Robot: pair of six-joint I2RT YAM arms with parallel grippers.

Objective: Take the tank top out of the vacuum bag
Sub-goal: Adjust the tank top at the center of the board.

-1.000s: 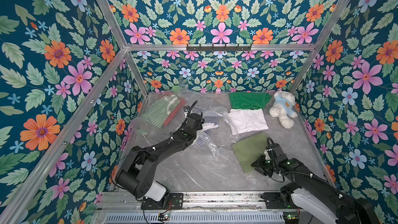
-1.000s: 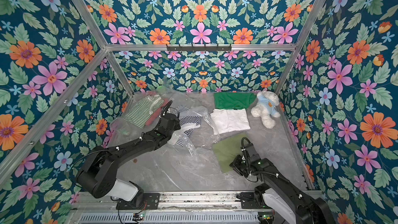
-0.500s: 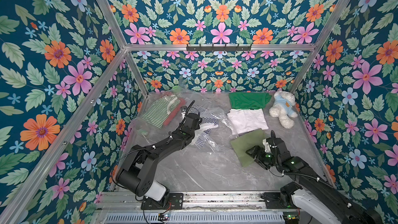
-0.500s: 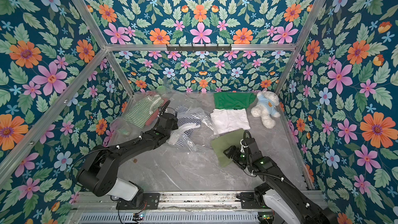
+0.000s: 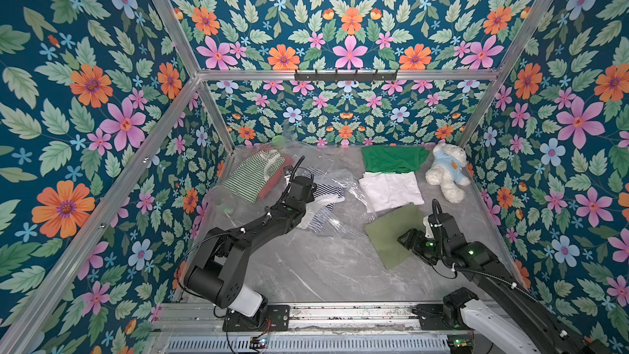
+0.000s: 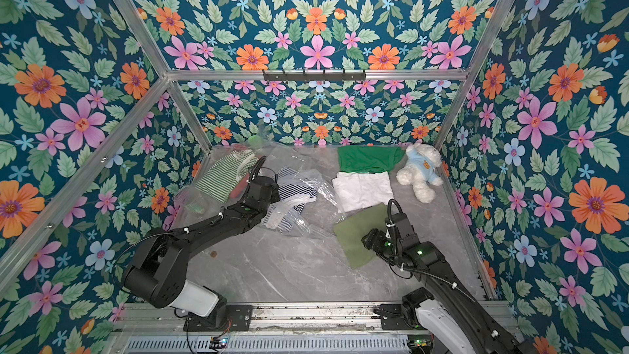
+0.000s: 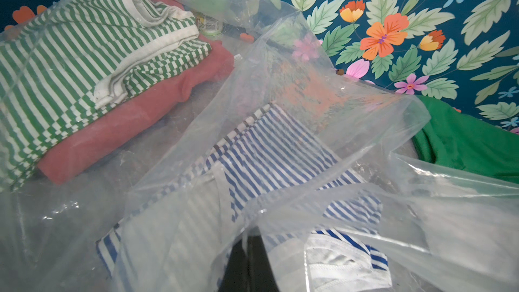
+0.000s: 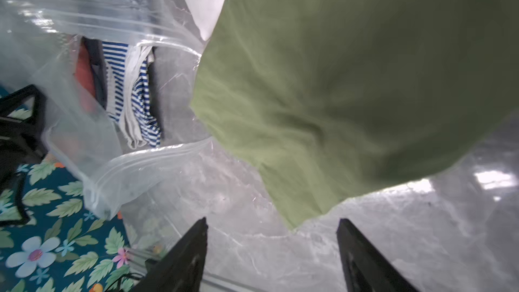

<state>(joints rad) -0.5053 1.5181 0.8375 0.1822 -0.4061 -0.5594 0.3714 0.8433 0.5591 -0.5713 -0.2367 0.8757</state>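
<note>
The vacuum bag (image 5: 343,178) (image 6: 318,183) is a big clear, crinkly sheet across the back left of the floor. My left gripper (image 7: 248,251) is shut on a fold of its plastic near the mouth. Inside lie a blue-and-white striped garment (image 7: 275,150) (image 5: 328,193) with white strap trim, a green-striped one (image 5: 252,178) and a red one (image 7: 126,125). Outside the bag, a folded olive garment (image 5: 388,229) (image 8: 337,80) lies flat. My right gripper (image 8: 272,220) (image 5: 405,238) hovers open at its near corner, holding nothing. Which garment is the tank top I cannot tell.
A bright green shirt (image 5: 391,158) and a white shirt (image 5: 391,189) lie folded behind the olive one. A white teddy bear (image 5: 446,171) sits at the back right. Floral walls close three sides and a metal rail (image 5: 340,315) runs along the front.
My right gripper has opened and let go of the olive garment, after shifting it a little toward the white shirt. The left gripper keeps its grip on the bag.
</note>
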